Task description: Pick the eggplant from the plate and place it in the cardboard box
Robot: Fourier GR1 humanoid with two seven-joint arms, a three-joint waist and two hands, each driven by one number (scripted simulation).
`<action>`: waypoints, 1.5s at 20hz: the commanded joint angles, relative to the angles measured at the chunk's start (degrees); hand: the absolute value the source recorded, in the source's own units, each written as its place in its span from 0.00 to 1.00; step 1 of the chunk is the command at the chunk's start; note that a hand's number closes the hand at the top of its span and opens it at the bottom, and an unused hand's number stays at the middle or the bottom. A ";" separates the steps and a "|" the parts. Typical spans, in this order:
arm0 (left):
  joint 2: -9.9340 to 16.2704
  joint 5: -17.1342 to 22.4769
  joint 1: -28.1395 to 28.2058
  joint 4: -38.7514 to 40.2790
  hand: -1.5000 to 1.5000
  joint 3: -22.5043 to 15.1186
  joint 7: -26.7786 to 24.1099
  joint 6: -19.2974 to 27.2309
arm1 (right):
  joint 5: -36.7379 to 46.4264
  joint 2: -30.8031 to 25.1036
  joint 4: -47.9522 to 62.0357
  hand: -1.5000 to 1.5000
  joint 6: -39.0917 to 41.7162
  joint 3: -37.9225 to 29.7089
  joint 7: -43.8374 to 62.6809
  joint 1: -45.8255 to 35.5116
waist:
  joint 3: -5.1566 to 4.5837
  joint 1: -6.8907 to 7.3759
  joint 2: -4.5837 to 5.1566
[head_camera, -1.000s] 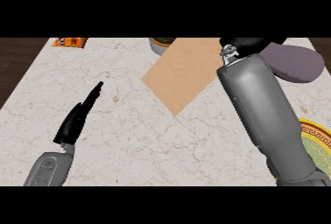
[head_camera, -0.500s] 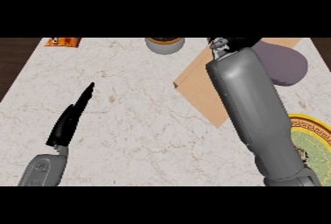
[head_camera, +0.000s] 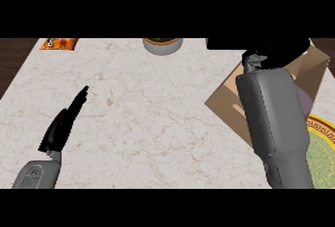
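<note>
The cardboard box [head_camera: 226,95] stands open at the right, its tan inside showing. Only a purple sliver of the eggplant [head_camera: 302,101] shows inside it, just right of my right forearm, which hides the rest. My right hand [head_camera: 265,49] is above the box's far end, fingers spread, holding nothing and apart from the eggplant. The plate [head_camera: 322,148], green with a yellow rim, is cut by the right edge and partly under the forearm. At the lower left my left hand [head_camera: 64,125] rests open, fingers straight and pointing away.
A grey bowl [head_camera: 162,45] sits at the counter's far edge in the middle. An orange packet [head_camera: 61,43] lies at the far left corner. Dark strips mark the counter's left edge and far right corner.
My right arm swung right and over the box. The eggplant, earlier beside the hand, now shows lower, inside the box and apart from the hand. The left hand barely moved.
</note>
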 commanded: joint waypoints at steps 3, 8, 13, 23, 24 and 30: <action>-0.77 -1.34 0.85 -0.76 0.50 -0.77 -0.68 1.34 | -13.94 0.53 -2.66 0.00 -5.53 -2.13 7.98 8.42 | 0.01 0.58 0.12; 1.04 0.95 0.42 -0.41 0.50 1.00 -0.53 -1.58 | -9.78 0.54 -4.94 0.00 -23.19 0.10 -1.64 10.60 | 0.01 0.52 0.32; 0.20 -0.32 -0.09 0.35 0.50 0.06 -0.87 -0.60 | -10.96 0.55 -10.42 0.00 -37.59 1.48 -4.40 11.03 | 0.03 0.62 0.34; 0.04 -0.11 -0.48 -0.83 0.50 0.09 1.34 -1.17 | -16.96 0.55 -18.66 0.00 -61.04 1.00 -7.80 23.94 | 0.06 -0.18 0.15; -1.04 -0.88 0.39 -0.84 0.50 -0.37 0.85 0.23 | -15.63 0.55 -21.37 0.00 -59.98 -0.53 -8.74 24.30 | 0.01 -0.61 0.06; -1.58 -2.13 2.82 -0.67 0.50 -0.61 -1.72 1.73 | -19.23 0.56 -33.74 0.00 -67.48 2.73 -14.82 42.36 | 0.00 -1.26 -0.01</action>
